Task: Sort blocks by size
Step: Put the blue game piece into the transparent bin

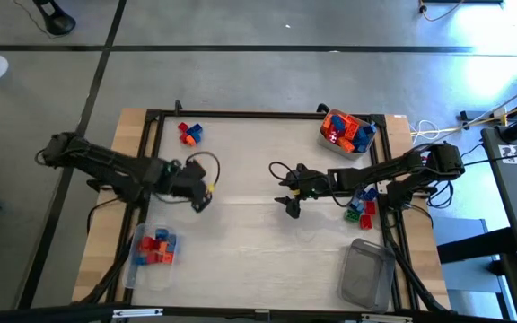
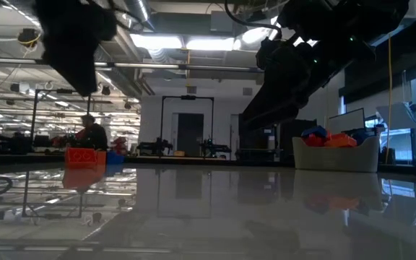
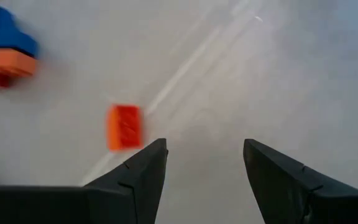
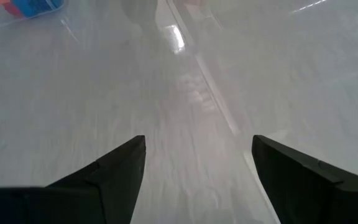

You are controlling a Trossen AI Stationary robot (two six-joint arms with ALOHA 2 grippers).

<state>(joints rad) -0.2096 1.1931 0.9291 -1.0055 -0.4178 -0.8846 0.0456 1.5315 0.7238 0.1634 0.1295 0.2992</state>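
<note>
Left wrist view: glossy pale bench (image 3: 278, 74), boxy orange block (image 3: 124, 126) lying flat just ahead of left gripper (image 3: 204, 177), jaws apart, empty. Right gripper (image 4: 197, 168) mid-bench, jaws wide, empty. More blocks (image 1: 347, 131) heaped in clear tub (image 1: 330, 146).

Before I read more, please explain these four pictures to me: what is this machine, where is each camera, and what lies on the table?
It is a robot with two dark arms at a table. One camera looks straight down, one sits at table height, and one rides on each wrist.

Seen from above, the left pincer hovers over the left side of the table and the right pincer over the bare middle. Each wrist picture shows two open fingers with nothing between them, so nothing is held.

On the table lie toy blocks: a full tub at the far right, a small far pile, a near-left pile, some blocks under the right arm, and an empty tub.
</note>
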